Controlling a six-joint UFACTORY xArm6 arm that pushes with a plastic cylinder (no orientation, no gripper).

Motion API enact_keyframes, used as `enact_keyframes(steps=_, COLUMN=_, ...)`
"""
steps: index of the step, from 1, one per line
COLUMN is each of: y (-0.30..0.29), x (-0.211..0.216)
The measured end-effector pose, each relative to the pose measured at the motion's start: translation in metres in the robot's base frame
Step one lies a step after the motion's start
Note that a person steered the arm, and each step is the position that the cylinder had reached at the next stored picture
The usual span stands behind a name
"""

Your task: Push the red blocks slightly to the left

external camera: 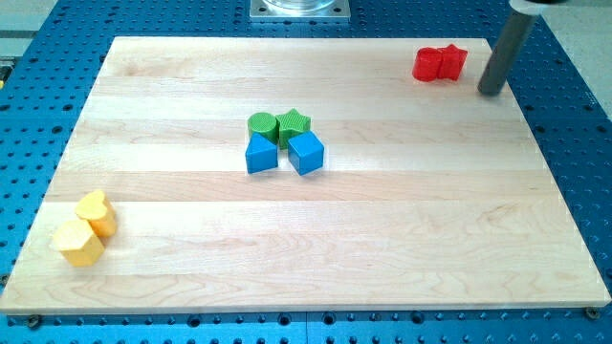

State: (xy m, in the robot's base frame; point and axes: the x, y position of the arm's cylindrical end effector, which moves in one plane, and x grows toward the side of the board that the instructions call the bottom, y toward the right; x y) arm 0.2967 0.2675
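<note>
So far nothing in this view shows the push as begun. The two red blocks sit together near the top right corner of the wooden board: a red cylinder on the view's left and a red star touching it on the right. My tip rests on the board just beside the pair, on their right and a touch lower in the view, with a narrow strip of bare wood between it and the star. The rod rises from there toward the view's top right corner. There is no gripper here at all, only this plain rod, so it holds nothing and has nothing to open or close.

That places my tip on the correct side for a leftward shove, which I judge to be the approach step nearly finished. What seems left is the contact itself and a short slide toward the view's left. Because my tip sits slightly below the pair's middle, a straight push may catch the star's lower edge and turn it, so lining up a little higher looks wise.

The rest lies well apart: a green cylinder and green star above a blue block and blue cube at mid board, and a yellow heart with a yellow hexagon at the lower left.
</note>
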Motion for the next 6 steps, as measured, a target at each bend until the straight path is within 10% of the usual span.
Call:
enact_keyframes(steps=4, y=-0.066, x=-0.068)
enact_keyframes(steps=6, y=-0.182, x=-0.03)
